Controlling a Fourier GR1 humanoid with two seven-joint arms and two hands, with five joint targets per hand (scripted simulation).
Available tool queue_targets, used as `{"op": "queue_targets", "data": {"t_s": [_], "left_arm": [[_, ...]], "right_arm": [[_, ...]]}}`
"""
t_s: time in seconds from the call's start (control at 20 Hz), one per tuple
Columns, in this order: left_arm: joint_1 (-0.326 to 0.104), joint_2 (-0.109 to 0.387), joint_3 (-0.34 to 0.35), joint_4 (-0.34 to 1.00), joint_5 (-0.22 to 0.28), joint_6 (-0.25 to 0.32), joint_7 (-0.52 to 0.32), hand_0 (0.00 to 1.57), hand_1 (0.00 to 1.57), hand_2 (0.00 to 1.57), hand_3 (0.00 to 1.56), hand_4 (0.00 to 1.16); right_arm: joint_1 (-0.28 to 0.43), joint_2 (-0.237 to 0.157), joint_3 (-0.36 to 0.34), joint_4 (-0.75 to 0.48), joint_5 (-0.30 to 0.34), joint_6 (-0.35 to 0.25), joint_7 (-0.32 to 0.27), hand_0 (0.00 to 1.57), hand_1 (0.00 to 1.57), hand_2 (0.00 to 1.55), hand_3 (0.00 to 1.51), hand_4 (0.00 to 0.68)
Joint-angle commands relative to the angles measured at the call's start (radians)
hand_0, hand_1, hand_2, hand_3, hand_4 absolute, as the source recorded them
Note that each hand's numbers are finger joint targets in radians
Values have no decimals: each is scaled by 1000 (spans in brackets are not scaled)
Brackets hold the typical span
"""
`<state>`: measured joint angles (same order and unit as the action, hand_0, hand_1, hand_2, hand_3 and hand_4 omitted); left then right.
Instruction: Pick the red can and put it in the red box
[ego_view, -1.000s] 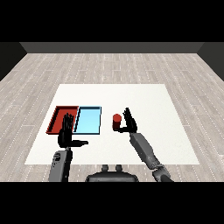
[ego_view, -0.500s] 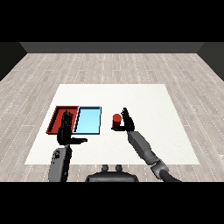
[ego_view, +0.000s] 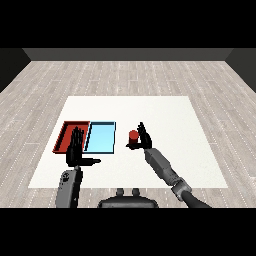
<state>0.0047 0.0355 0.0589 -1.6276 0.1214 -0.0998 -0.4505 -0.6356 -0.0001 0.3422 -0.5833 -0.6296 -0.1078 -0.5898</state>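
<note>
The red can (ego_view: 133, 136) stands upright on the white table (ego_view: 170, 115), just right of the light blue tray (ego_view: 102, 123). My right hand (ego_view: 144, 139) is pressed against the can's right side. Its fingers point straight up and its thumb reaches across the can's near base. The hand is open, not curled round the can. The red tray (ego_view: 64, 132) lies at the left, touching the blue tray. My left hand (ego_view: 76, 151) hovers over the red tray's near edge, open, with fingers up and thumb out to the right.
Both trays hold nothing. Bare table lies to the right of the can and behind the trays. The table's near edge is crossed by both arms.
My right hand has moved left and slightly forward, from beside the can to up against it. The left hand has barely shifted. The can has not moved.
</note>
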Motion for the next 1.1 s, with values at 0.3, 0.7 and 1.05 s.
{"op": "queue_targets", "data": {"t_s": [0.3,0.7,1.05], "left_arm": [[54,-31,-19,31,-24,8,-82,0,0,0,0,0],[-63,24,39,22,28,6,37,0,0,0,0,0],[3,7,12,-9,27,-19,-14,0,0,0,0,0]], "right_arm": [[-100,0,111,129,-141,-2,-56,0,0,0,0,0],[-158,0,116,108,-170,-60,41,0,0,0,0,0],[-93,0,270,66,-279,-122,-3,0,0,0,0,0]]}}
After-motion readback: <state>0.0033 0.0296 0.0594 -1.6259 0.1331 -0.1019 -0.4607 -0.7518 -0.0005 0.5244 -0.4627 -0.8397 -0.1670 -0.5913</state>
